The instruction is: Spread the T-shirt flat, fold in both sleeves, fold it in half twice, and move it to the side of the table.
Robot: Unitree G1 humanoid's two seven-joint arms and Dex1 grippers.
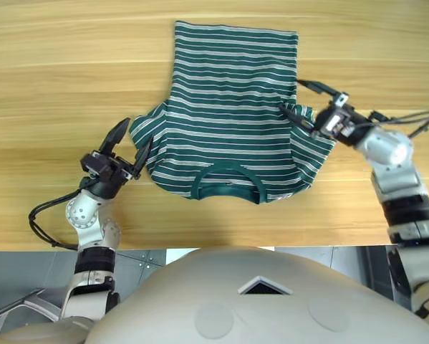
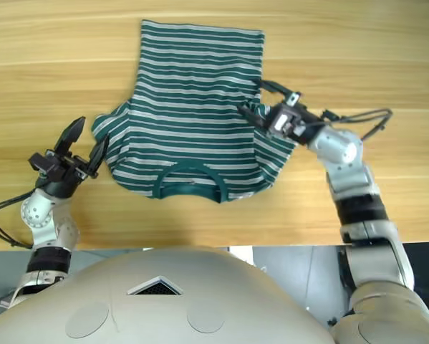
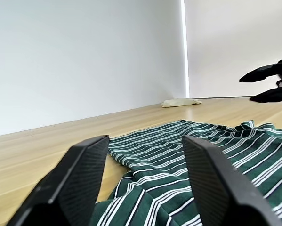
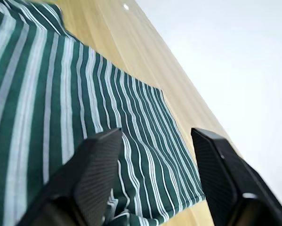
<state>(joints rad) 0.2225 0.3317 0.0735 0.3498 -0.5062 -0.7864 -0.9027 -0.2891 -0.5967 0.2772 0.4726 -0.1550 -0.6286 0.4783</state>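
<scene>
The light wooden counter (image 1: pixel 56 79), its grain running side to side, carries 1 green T-shirt (image 1: pixel 228 107) with white stripes. The collar lies toward the near edge, the hem toward the far side, and both sleeves are rumpled. A small pale scrap (image 3: pixel 181 102) lies by the wall.

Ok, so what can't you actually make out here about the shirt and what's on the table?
Right sleeve: in the head views the right hand covers part of the shirt there, so contact is unclear.
Shirt's underside: hidden by its own cloth.
A pale scrap far along the table: left wrist view, too small to identify.
Right wrist view: the shirt runs off the picture's edge.
</scene>
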